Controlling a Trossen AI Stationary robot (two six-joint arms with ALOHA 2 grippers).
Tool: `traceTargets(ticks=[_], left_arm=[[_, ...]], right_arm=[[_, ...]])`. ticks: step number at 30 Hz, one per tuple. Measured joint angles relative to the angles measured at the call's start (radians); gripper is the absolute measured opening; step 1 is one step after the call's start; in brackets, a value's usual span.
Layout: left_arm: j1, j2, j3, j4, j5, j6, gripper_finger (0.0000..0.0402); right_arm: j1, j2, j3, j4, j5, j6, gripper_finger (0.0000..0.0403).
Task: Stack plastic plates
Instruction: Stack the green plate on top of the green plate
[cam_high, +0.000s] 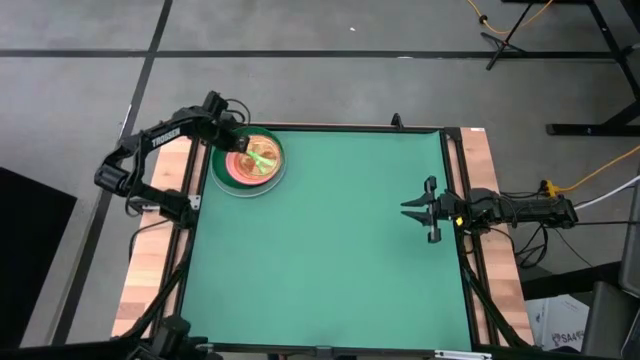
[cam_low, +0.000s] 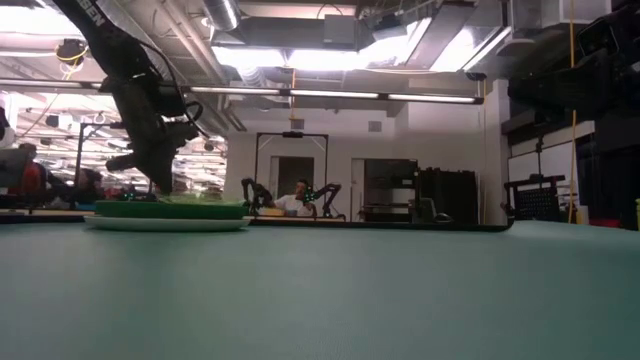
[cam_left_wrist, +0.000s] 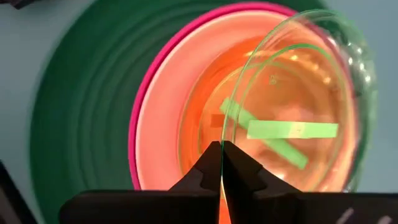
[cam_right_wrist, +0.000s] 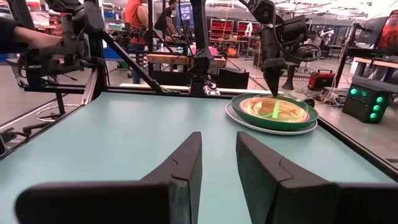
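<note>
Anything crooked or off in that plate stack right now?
Yes: the top clear green plate sits off-centre on the stack, overhanging the orange plate toward one side. The left gripper is shut on its rim. The right gripper waits open at the table's right edge.

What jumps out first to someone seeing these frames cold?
The stack of round plastic plates at the green table's far left corner: dark green and magenta rims, translucent orange and green plates on top. The left gripper is shut on the rim of the top translucent green plate, which sits tilted. The right gripper waits open at the right edge.
</note>
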Motion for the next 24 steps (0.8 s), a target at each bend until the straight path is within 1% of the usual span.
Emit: traceTargets(ticks=[6, 10, 13, 20, 24], left_arm=[[-0.062, 0.002, 0.000, -0.010, -0.137, 0.009, 0.0000], [-0.084, 0.002, 0.000, -0.010, -0.193, 0.010, 0.0000], [-0.089, 0.002, 0.000, -0.010, -0.207, 0.009, 0.0005], [-0.088, 0.002, 0.000, -0.009, -0.211, 0.009, 0.0044], [-0.088, 0.002, -0.001, -0.007, -0.211, 0.008, 0.0060]], right_arm=[[0.000, 0.000, 0.000, -0.004, -0.022, 0.009, 0.0088], [0.000, 0.000, 0.000, -0.005, -0.026, 0.010, 0.0088], [0.000, 0.000, 0.000, -0.005, -0.026, 0.010, 0.0088], [0.000, 0.000, 0.000, -0.005, -0.026, 0.010, 0.0088], [0.000, 0.000, 0.000, -0.005, -0.026, 0.010, 0.0088]])
